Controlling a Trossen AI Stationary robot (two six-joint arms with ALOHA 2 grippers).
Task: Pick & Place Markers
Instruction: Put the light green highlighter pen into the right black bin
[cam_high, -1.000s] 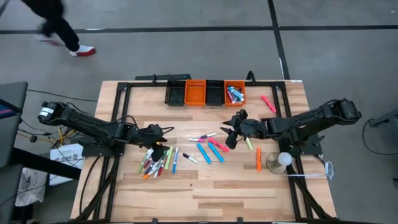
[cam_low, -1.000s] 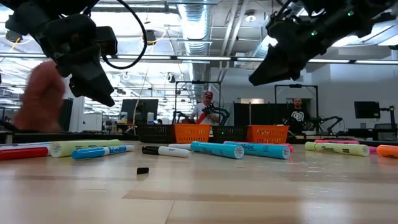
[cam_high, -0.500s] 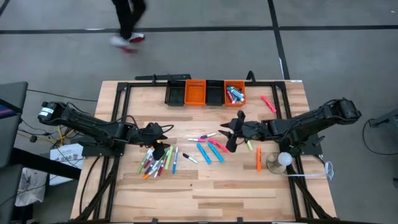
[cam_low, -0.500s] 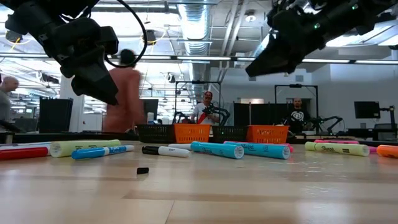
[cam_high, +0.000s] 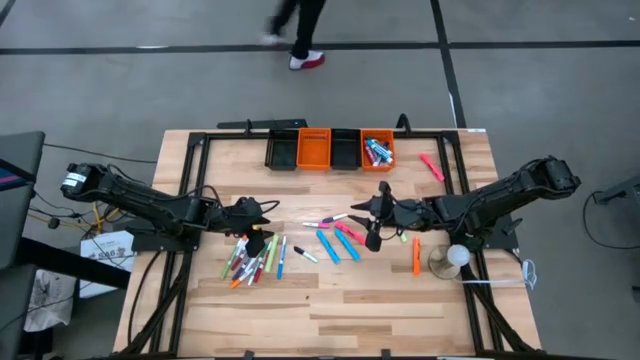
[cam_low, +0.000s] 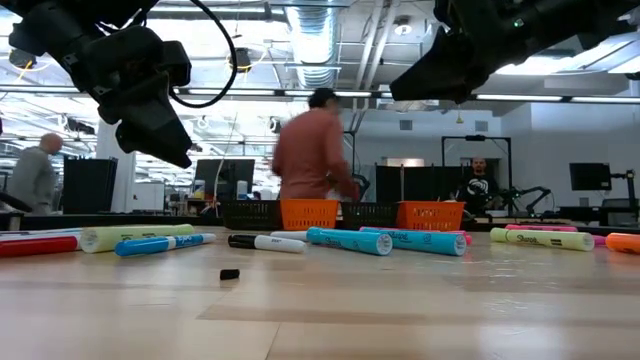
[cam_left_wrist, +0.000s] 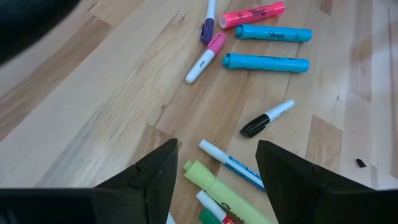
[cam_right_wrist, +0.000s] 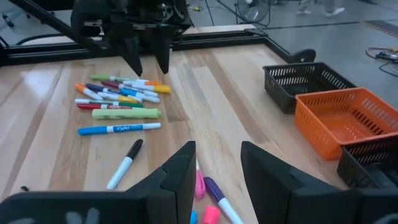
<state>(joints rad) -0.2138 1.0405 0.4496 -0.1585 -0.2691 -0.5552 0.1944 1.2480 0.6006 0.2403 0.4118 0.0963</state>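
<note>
Short capped markers in mixed colours (cam_high: 335, 240) lie scattered on the pale wooden desk (cam_high: 330, 310). The left hand (cam_high: 262, 235) hovers open and empty above a cluster; the right hand (cam_high: 371, 222), seemingly parted and empty, hangs over the middle ones

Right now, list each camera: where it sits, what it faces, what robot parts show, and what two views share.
High view: overhead, facing down; both arms, left gripper, right gripper, table.
Low view: tabletop height, facing the room; both grippers overhead.
Left wrist view: on the left arm, facing the markers; its open fingers.
Right wrist view: on the right arm, facing the marker pile; open fingers.
Shared: black marker shows in both wrist views.
</note>
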